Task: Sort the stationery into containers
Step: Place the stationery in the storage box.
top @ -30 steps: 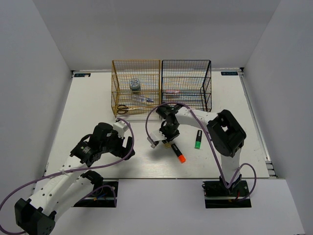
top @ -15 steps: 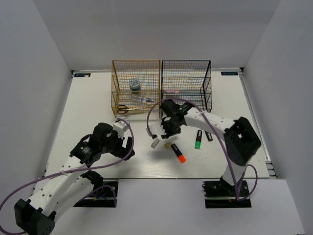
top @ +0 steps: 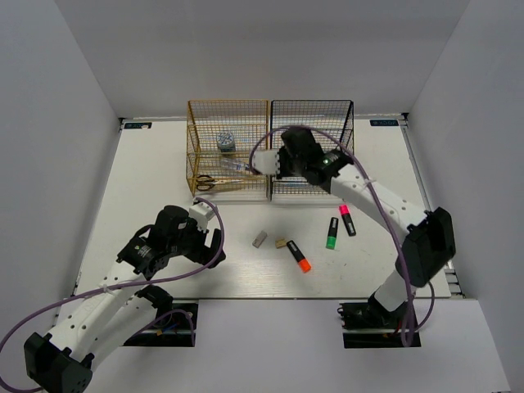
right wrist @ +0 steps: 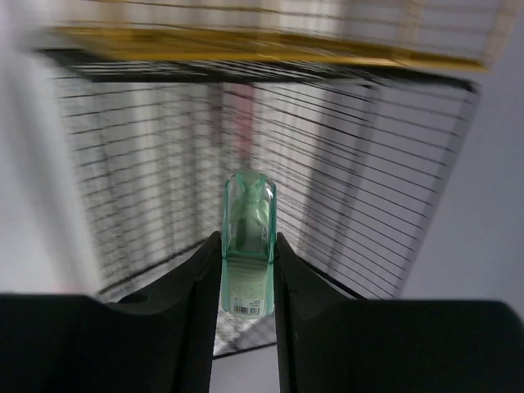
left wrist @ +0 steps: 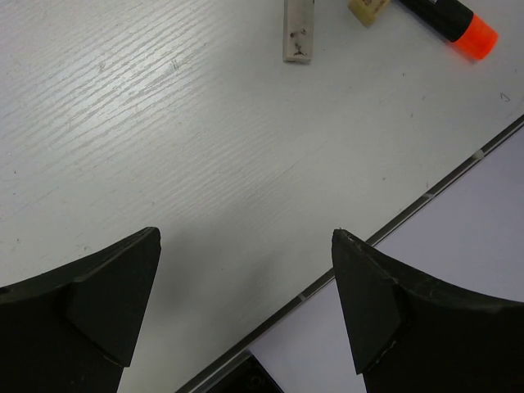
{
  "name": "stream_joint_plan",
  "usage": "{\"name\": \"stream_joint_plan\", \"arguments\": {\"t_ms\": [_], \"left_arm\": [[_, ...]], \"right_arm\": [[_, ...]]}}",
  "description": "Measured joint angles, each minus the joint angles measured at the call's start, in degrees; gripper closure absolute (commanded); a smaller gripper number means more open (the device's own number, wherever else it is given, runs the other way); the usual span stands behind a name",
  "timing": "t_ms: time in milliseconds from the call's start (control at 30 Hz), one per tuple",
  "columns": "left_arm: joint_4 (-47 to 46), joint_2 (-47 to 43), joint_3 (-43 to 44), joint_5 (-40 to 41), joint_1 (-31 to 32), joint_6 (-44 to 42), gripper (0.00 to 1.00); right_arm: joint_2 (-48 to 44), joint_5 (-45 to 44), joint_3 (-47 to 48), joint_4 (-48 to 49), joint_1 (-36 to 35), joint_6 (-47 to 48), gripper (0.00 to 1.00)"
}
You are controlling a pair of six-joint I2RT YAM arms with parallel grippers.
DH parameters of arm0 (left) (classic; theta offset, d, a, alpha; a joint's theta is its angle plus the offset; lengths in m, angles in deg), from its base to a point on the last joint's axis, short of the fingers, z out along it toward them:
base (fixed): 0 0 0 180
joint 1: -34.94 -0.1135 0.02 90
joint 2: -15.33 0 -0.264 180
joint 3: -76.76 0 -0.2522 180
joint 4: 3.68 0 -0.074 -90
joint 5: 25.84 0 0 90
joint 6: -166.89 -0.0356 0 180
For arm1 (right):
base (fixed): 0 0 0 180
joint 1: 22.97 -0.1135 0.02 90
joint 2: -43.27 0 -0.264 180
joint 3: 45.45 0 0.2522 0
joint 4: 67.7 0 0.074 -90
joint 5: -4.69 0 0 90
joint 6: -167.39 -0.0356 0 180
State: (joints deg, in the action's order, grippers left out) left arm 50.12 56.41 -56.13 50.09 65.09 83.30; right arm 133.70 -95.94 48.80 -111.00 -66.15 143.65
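My right gripper is shut on a pastel green highlighter, held in the air in front of the black mesh rack. From above, this gripper hangs where the gold rack meets the black rack. My left gripper is open and empty low over the table. A grey eraser, a tan eraser, an orange highlighter, a green highlighter and a pink highlighter lie on the table. The gold rack holds a tape roll, a tube and scissors.
The left wrist view shows the grey eraser, the tan eraser and the orange highlighter ahead of the open fingers, with the table's front edge close below. A pinkish item lies in the black rack.
My right arm has risen from the table near the erasers and swung back to the racks with the pastel green highlighter. The pink highlighter is now uncovered. The left arm has not moved.
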Motion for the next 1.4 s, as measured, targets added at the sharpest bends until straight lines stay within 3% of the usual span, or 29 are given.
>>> {"name": "stream_joint_plan", "arguments": {"t_ms": [167,367,600,1000,1033,1133,1167,1300,1367,1400], "left_arm": [[0.0,0.0,-0.02,0.02,0.0,-0.02,0.04],[0.0,0.02,-0.02,-0.02,0.0,-0.02,0.04],[0.0,0.13,-0.02,-0.02,0.0,-0.07,0.04],[0.02,1.31,-0.02,0.0,0.0,-0.24,0.04],[0.02,1.4,-0.02,0.0,0.0,-0.26,0.04],[0.02,1.57,-0.02,0.0,0.0,-0.37,0.04],[0.02,1.62,-0.02,0.0,0.0,-0.39,0.04],[0.02,1.62,-0.02,0.0,0.0,-0.39,0.04],[0.02,1.62,-0.02,0.0,-0.02,-0.39,0.05],[0.02,1.62,-0.02,0.0,-0.02,-0.39,0.08]], "right_arm": [[8.92,-5.42,13.57,4.46,5.84,1.49,1.0],[16.24,-4.28,25.88,3.85,10.73,5.62,1.0],[19.74,1.73,27.89,2.47,13.84,12.2,1.0],[24.98,8.2,29.22,1.01,18.34,15.21,1.0],[25.03,8.37,29.24,0.98,18.58,15.23,0.96],[25.03,8.68,29.24,0.98,19.1,15.19,0.53],[25.03,8.74,29.24,0.98,19.19,14.88,0.43],[25.03,8.96,29.24,0.98,19.34,14.12,0.42],[25.03,9.2,29.24,0.96,19.41,13.4,0.46],[25.03,9.31,29.24,0.98,19.39,12.92,0.53]]}}
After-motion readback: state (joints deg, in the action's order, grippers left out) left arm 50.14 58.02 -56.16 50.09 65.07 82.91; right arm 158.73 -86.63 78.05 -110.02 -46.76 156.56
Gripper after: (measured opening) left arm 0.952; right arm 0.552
